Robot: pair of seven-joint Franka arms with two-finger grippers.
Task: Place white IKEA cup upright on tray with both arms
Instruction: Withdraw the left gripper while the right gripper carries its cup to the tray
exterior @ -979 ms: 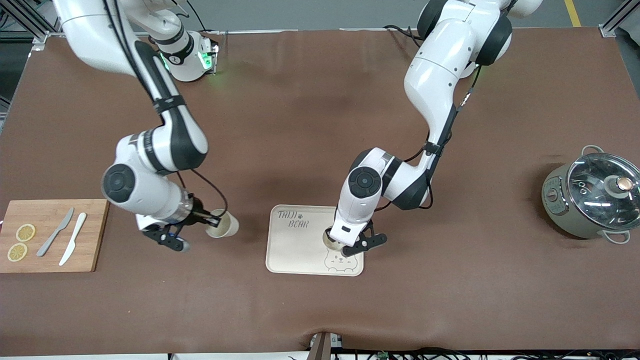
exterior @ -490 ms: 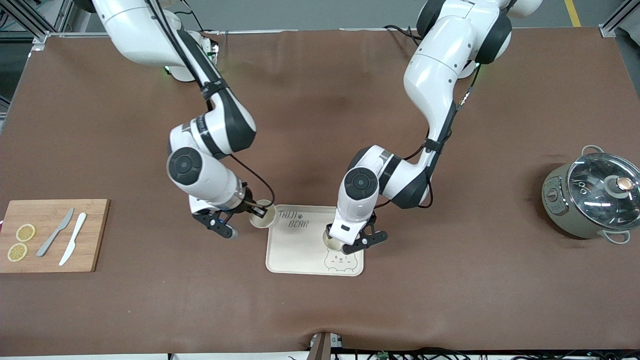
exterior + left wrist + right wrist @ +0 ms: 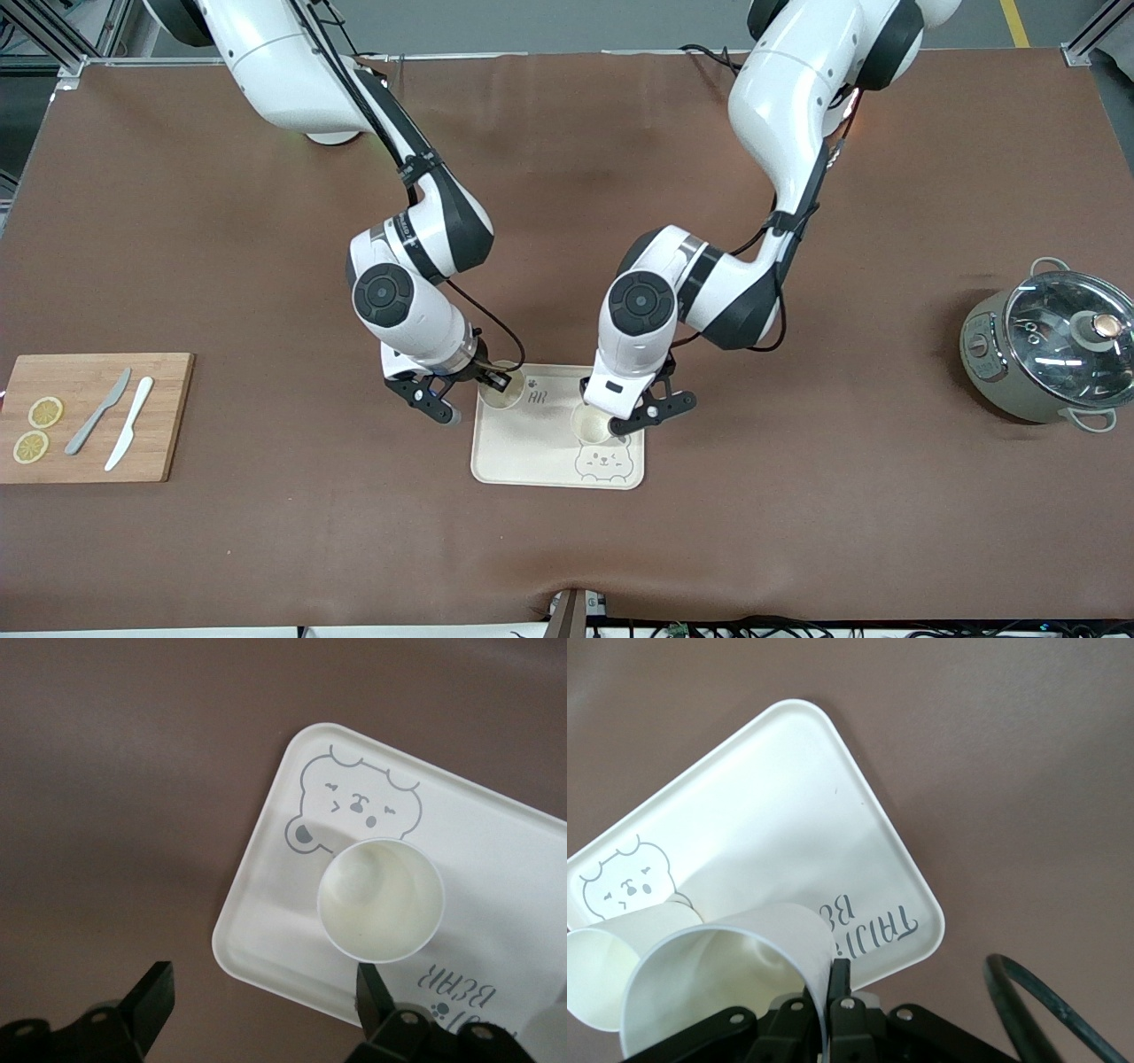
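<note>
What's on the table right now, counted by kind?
White cups: 2
Tray: 1
Cutting board: 1
Knives: 2
Lemon slices: 2
Lidded pot: 1
Total: 9

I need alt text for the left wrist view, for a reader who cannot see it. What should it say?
A white cup stands upright on the cream tray, beside the drawn bear face and near the "BEAR" lettering. The left tool is open above it, its black fingers apart and holding nothing, with brown table around the tray.
</note>
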